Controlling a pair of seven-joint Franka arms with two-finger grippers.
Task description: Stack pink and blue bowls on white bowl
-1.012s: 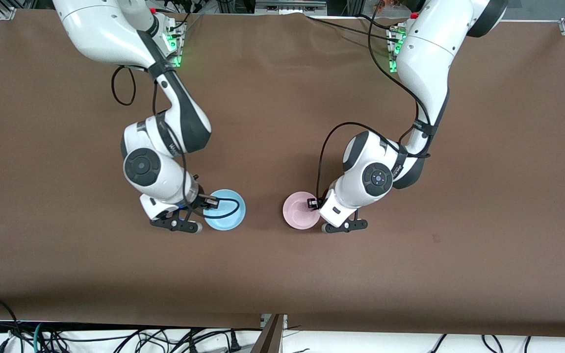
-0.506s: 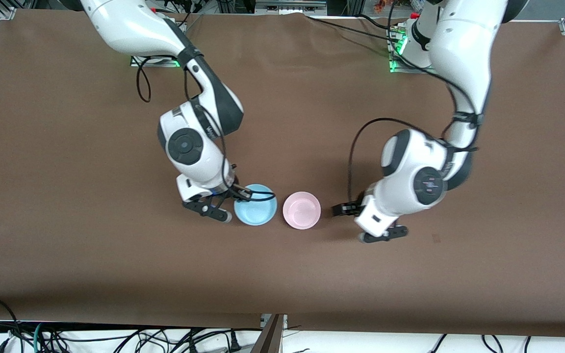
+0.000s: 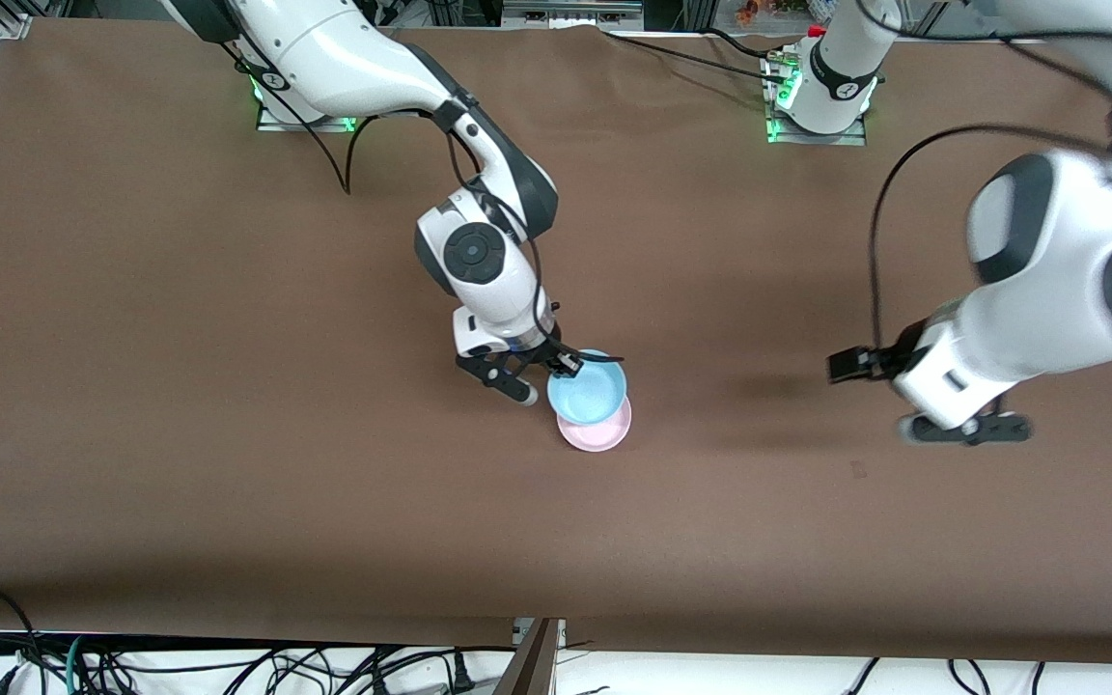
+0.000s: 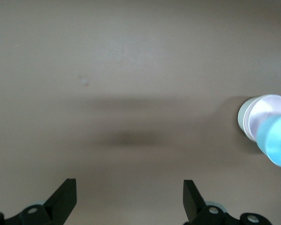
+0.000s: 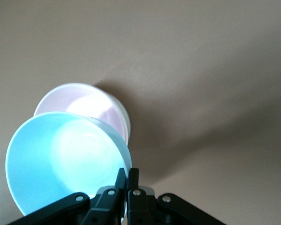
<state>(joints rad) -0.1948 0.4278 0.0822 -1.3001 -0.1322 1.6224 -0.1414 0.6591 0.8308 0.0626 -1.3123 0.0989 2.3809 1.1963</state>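
Note:
My right gripper (image 3: 568, 365) is shut on the rim of the sky-blue bowl (image 3: 590, 391) and holds it tilted over the pink bowl (image 3: 602, 437), overlapping it. The pink bowl sits in a white bowl; only the white bowl's rim shows, in the left wrist view (image 4: 240, 118) and the right wrist view (image 5: 126, 118). In the right wrist view the gripper (image 5: 127, 174) pinches the blue bowl (image 5: 61, 159) above the pink bowl (image 5: 84, 103). My left gripper (image 3: 850, 365) is open and empty in the air toward the left arm's end of the table. Its view (image 4: 129, 197) shows the blue bowl (image 4: 277, 140) and pink bowl (image 4: 267, 112) farther off.
The brown table cover (image 3: 228, 434) spreads all around the bowls. Cables (image 3: 228, 666) hang along the table's edge nearest the front camera. The arm bases (image 3: 817, 116) stand at the table's edge farthest from the front camera.
My right gripper has carried the blue bowl toward the left arm's end, to over the pink bowl. My left gripper has let go of the pink bowl and drawn away toward its own end.

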